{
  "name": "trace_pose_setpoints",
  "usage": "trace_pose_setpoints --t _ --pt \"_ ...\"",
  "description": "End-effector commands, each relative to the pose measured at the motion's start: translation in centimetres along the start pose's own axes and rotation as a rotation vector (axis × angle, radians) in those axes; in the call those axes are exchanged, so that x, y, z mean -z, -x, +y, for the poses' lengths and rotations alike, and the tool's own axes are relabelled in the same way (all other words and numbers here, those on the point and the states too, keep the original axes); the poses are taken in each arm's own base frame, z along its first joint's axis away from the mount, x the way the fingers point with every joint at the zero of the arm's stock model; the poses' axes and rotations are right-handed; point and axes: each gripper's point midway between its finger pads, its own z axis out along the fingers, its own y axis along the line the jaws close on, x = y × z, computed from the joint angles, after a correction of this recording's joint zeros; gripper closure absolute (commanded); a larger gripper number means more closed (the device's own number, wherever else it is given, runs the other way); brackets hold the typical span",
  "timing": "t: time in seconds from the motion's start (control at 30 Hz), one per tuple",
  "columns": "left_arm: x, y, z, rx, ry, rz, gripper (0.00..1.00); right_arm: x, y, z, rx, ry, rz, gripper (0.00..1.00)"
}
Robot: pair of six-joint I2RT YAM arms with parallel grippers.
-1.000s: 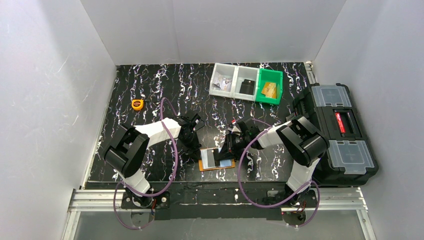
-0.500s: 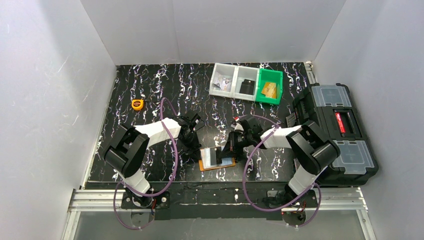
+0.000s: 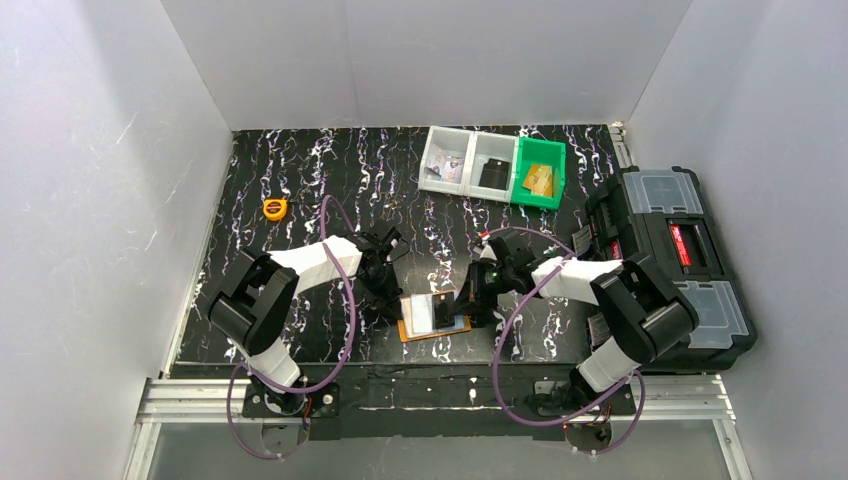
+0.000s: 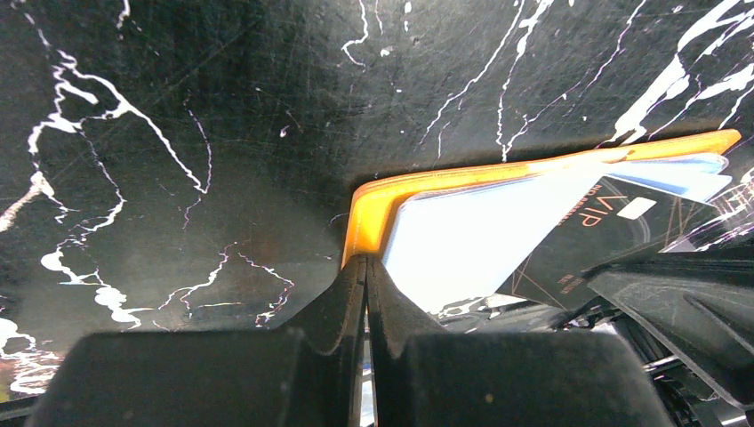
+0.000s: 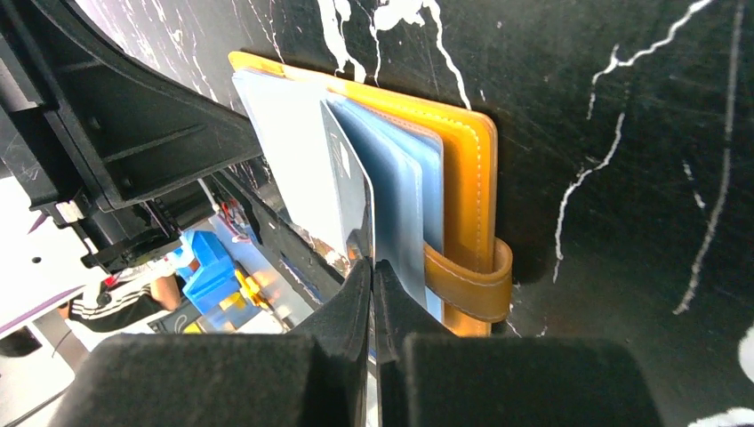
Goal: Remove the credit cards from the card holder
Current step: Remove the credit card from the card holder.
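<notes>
At the 6 o'clock edge of the bench (image 3: 300,170), nearest the arm bases, the card holder (image 3: 412,331) lies open and flat. The left claw (image 3: 391,300) is clamped tight on the holder's 9 o'clock edge. In the left wrist view its fingers (image 4: 342,302) press together over the orange rim. The pale plastic sleeves (image 4: 462,236) fan up out of the holder. From the 3 o'clock side the right claw (image 3: 468,303) is pinched closed on the dark card (image 3: 443,313), which stands tilted above the sleeves. The holder's closure tab (image 5: 471,285) sits just beside that claw's fingers (image 5: 342,311). Farther off, a tape measure (image 3: 275,208) lies at 10 o'clock. At 1 o'clock, by the far edge, two clear bins (image 3: 468,158) stand touching a green bin (image 3: 540,172). A black toolbox (image 3: 670,265) sits off the bench at 3 o'clock.
</notes>
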Motion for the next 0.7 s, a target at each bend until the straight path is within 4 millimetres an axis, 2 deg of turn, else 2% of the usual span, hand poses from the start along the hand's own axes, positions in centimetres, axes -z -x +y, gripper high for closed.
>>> trace_pose_setpoints --t 0.0,0.33,0.67 --pt "-2.0 -0.5 5.6 -0.02 0.229 -0.012 1.0 0.8 0.0 -1.7 -0.002 -0.069 -0.035 0.99" --pt "0.6 1.1 3.5 -0.075 0.195 -0.076 1.0 2.5 0.8 0.5 0.034 -0.036 -0.073 0.99" --pt "5.7 2.6 0.1 -0.139 0.11 -0.168 1.0 4.6 1.7 3.4 0.076 0.007 -0.12 0.99"
